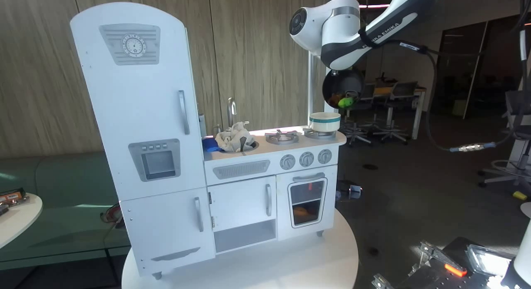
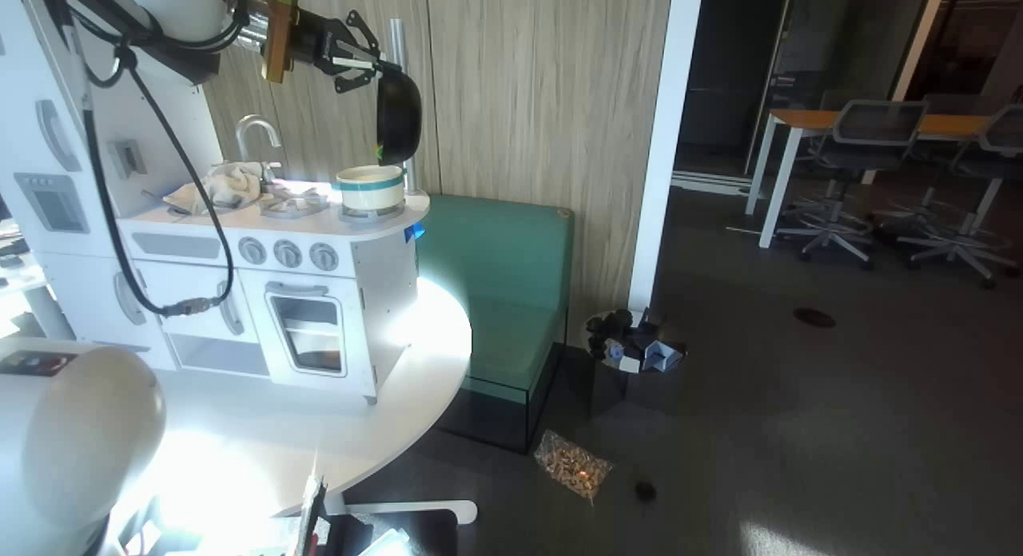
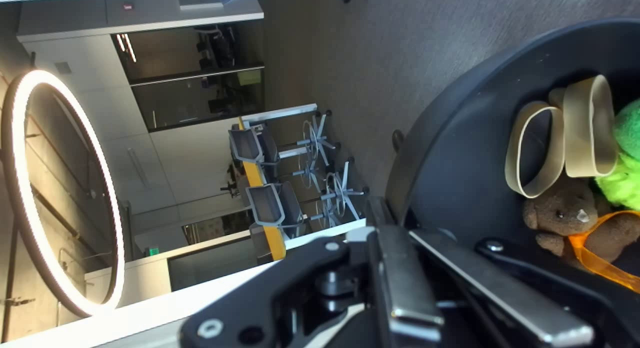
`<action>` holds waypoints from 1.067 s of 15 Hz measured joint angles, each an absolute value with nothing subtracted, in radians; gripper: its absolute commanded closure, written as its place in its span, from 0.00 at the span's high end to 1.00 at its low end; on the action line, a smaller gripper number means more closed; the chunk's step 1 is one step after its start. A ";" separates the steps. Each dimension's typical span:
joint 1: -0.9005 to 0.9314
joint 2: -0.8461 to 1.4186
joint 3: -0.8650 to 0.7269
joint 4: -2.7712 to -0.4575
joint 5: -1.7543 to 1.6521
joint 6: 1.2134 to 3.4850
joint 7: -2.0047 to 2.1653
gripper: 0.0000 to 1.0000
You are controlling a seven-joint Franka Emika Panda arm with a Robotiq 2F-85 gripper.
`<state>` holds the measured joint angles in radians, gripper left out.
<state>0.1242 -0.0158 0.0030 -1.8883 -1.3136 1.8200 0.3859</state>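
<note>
Gripper (image 2: 379,64): I observe the fingers (image 3: 409,288) pinching the rim of a black bowl (image 2: 402,113), one on either side of its wall.
Bowl position: held in the air at the stove end of a white toy kitchen (image 1: 242,204), tipped steeply on edge, as both exterior views show me.
Bowl contents: in the wrist view I record at least two beige rings (image 3: 577,133), a brown plush animal (image 3: 565,208) wearing an orange ribbon (image 3: 582,250), and a fuzzy green item (image 3: 620,180).
Teal-banded pot (image 1: 325,124): upright on a burner (image 1: 321,135), near and lower than the bowl; contact between them I cannot determine.
Sink (image 1: 256,146): a crumpled pale cloth (image 1: 233,138) is heaped there, faucet (image 1: 229,112) behind.
Kitchen footing: a round white table (image 1: 298,264).
</note>
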 measured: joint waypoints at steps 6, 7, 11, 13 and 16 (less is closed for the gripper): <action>0.121 -0.017 0.021 -1.888 -1.361 1.855 0.405 0.01; 0.121 -0.017 0.027 -1.887 -1.370 1.861 0.409 0.01; 0.121 -0.016 0.045 -1.884 -1.400 1.873 0.423 0.01; 0.121 -0.014 0.049 -1.884 -1.421 1.875 0.429 0.01; 0.121 -0.009 0.051 -1.884 -1.442 1.881 0.434 0.01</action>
<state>0.1211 -0.0091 0.0507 -1.8844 -1.4421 1.8806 0.4336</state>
